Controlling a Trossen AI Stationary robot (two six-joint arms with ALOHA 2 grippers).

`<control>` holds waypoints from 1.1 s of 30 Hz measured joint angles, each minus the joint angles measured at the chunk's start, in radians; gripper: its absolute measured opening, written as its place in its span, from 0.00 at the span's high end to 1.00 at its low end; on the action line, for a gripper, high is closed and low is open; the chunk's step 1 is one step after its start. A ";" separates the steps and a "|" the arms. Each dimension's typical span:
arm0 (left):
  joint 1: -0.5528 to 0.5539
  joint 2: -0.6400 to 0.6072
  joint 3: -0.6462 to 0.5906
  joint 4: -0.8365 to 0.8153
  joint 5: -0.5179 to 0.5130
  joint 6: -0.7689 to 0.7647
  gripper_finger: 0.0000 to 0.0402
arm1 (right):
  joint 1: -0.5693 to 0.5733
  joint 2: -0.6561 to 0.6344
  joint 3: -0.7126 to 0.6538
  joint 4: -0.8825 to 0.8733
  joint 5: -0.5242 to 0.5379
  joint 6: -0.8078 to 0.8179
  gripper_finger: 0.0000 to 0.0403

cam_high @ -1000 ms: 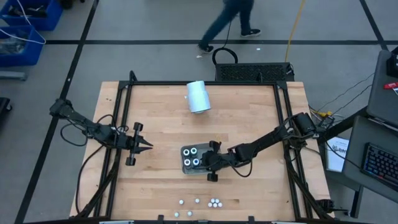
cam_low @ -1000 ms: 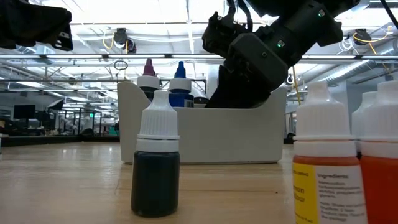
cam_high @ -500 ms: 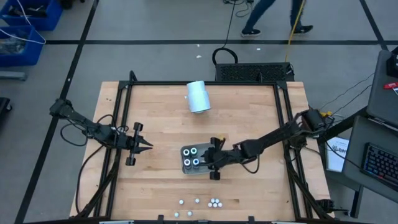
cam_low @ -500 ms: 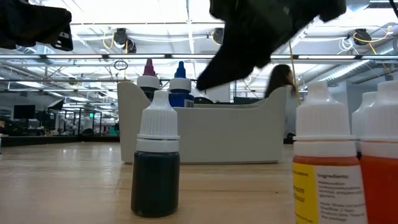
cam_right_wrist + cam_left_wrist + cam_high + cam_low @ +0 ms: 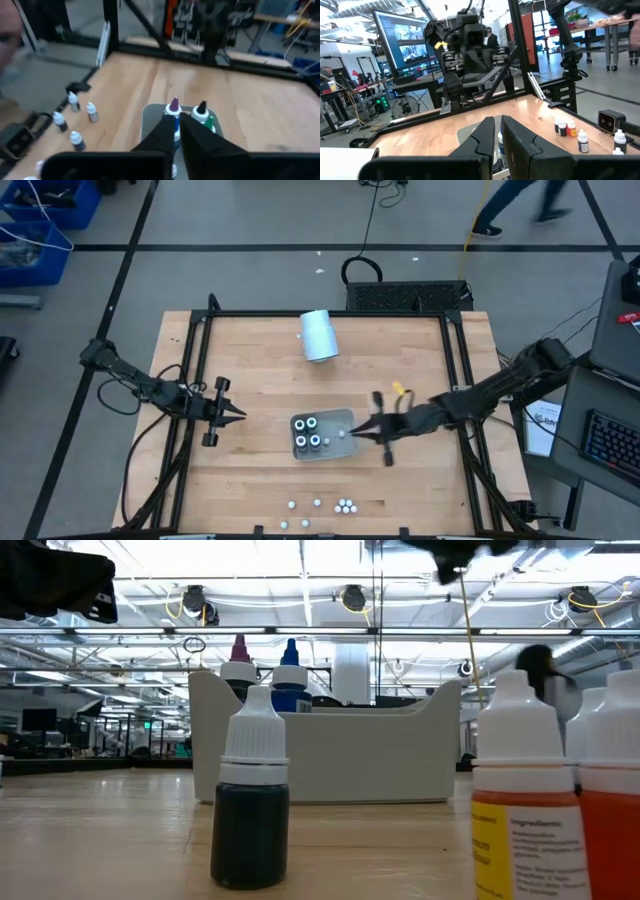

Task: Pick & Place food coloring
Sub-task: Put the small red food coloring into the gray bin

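1. The right pincer (image 5: 358, 432) hovers just beside the grey tray (image 5: 340, 418), at the tray's edge nearest to it. Its fingers are pressed together and hold nothing.
2. Four food coloring bottles (image 5: 309, 433) stand upright in the tray, in the half farthest from the right pincer; two more small white caps sit in the nearer half.
3. The remaining loose bottles (image 5: 344, 505) stand in a scattered row on the wooden worktop (image 5: 400, 360), well apart from the right pincer, toward the worktop's front edge.
4. The left pincer (image 5: 236, 414) waits well apart from the tray on its other side, its fingers narrow and empty.
5. A pale cylinder (image 5: 319, 335) lies well beyond the tray, away from both pincers.
6. Likely risk: the loose bottles are small, light and bunched, so a descending pincer could topple a neighbour.
7. Likely risk: a low sweep past the tray could clip its wall and shift it.
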 joint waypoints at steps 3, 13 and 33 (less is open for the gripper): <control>0.000 0.000 0.000 0.001 0.000 0.000 0.90 | 0.007 -0.128 -0.174 0.165 0.000 0.029 0.98; 0.000 0.000 0.000 0.001 0.000 0.001 0.90 | 0.003 -0.447 -0.583 0.523 0.000 0.082 1.00; 0.000 0.000 0.000 0.002 0.000 -0.003 0.90 | 0.003 -0.835 -0.687 0.252 0.002 0.052 1.00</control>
